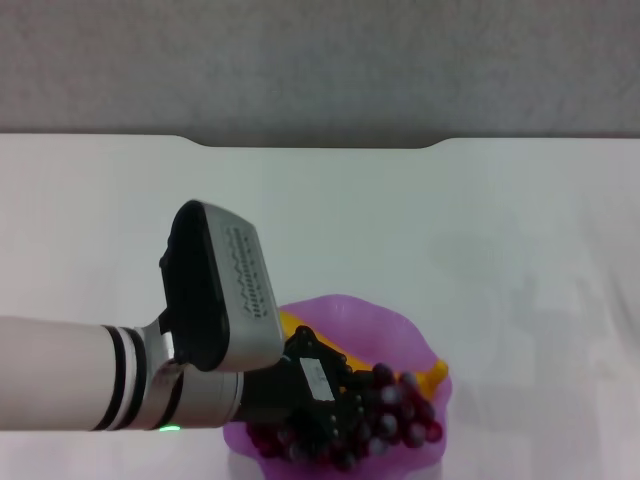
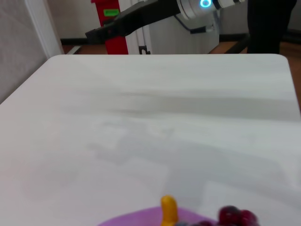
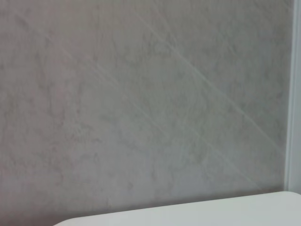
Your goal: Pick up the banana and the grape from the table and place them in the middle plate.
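The purple scalloped plate (image 1: 372, 322) sits on the white table (image 1: 510, 250) at the near edge. The yellow banana (image 1: 433, 377) lies in the plate, its middle hidden behind my left arm. The dark red grape bunch (image 1: 408, 416) is held by my left gripper over the plate in front of the banana. My left gripper (image 1: 325, 403) reaches in from the left, over the plate, its black fingers among the grapes. The left wrist view shows the banana's end (image 2: 169, 210), a few grapes (image 2: 238, 217) and the plate's rim (image 2: 136, 220). My right gripper (image 2: 107, 31) is parked beyond the table's right side.
The table's notched far edge (image 1: 320, 146) meets a grey wall. A red stand (image 2: 112, 28) is behind the right arm. The right wrist view shows only the grey wall and a strip of table edge (image 3: 197, 214).
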### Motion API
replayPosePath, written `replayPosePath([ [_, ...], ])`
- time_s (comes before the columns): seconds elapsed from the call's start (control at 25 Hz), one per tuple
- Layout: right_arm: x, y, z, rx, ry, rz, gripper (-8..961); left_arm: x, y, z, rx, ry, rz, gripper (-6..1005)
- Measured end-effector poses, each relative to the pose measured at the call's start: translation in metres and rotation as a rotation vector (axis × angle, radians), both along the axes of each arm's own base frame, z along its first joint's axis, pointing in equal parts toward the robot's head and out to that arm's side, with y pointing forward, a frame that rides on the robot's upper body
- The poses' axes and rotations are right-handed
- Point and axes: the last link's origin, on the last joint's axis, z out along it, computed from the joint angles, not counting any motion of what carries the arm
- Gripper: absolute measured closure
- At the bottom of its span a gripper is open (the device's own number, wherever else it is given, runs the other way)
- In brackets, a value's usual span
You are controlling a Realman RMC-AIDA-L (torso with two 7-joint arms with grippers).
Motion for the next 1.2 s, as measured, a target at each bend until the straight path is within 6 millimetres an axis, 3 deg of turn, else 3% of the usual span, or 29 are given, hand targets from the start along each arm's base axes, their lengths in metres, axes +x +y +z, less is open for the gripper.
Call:
replayPosePath([
  [0.32, -0.001, 0.001, 0.0, 0.0, 0.001, 0.002, 242, -0.025, 0.019, -0.017, 0.03, 0.021, 0.059, 887],
  [0.72, -0.002, 0.002, -0.001, -0.009, 0.001, 0.002, 243, -0.016, 0.025, -0.011, 0.063, -0.016, 0.062, 894],
  [1.12, -0.001, 0.001, -0.001, -0.01, 0.003, -0.002, 243, -0.013, 0.03, -0.003, 0.098, -0.049, 0.065, 712],
  [1.2, -0.001, 0.001, -0.002, -0.011, 0.003, -0.002, 243, -0.011, 0.036, 0.006, 0.156, -0.062, 0.059, 632],
])
